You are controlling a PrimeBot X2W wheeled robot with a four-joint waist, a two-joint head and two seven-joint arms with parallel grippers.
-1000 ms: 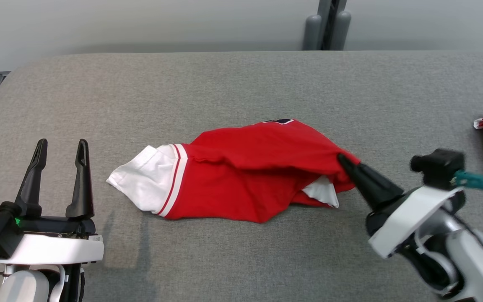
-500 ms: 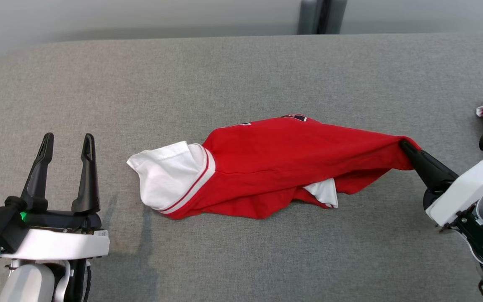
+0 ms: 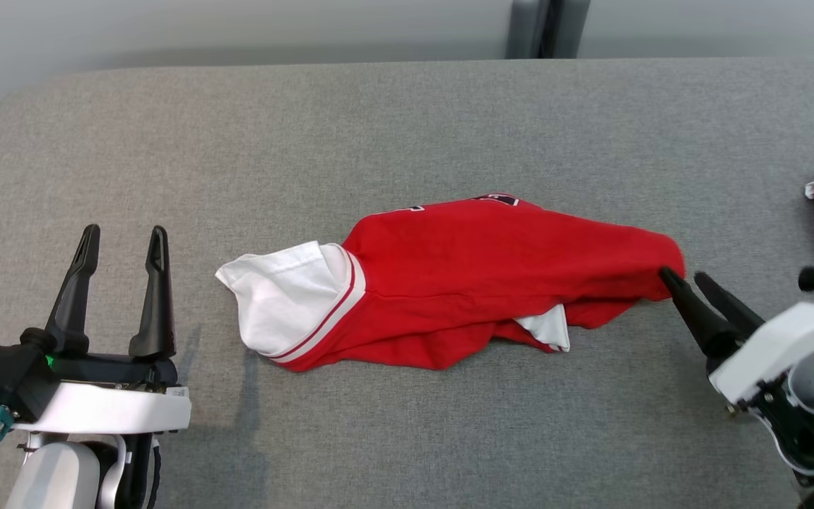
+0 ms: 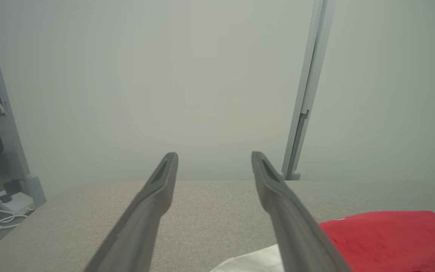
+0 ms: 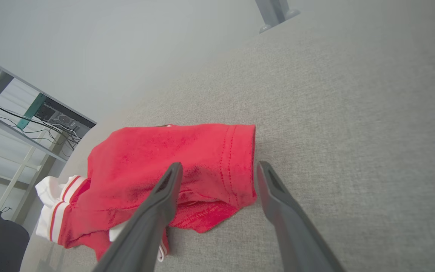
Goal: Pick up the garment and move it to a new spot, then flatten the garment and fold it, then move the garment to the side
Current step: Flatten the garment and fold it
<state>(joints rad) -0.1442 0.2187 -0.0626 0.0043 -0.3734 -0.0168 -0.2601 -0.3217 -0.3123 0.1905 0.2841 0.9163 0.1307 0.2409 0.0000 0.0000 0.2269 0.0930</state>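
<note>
While the red-and-white shirt (image 3: 463,276) lies crumpled on the grey table (image 3: 407,120), you see the right gripper (image 3: 681,275) just beside its right end, fingers apart, holding nothing; the left gripper (image 3: 125,231), also spread, hangs well apart at left.

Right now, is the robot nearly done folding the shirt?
Not yet. Looks done: the shirt lies set down in the middle of the table. In hand: nothing; the right gripper is open at the shirt's end, and the left gripper is open and apart from it. Left: the shirt is bunched up, so flattening, folding and moving it aside.
</note>
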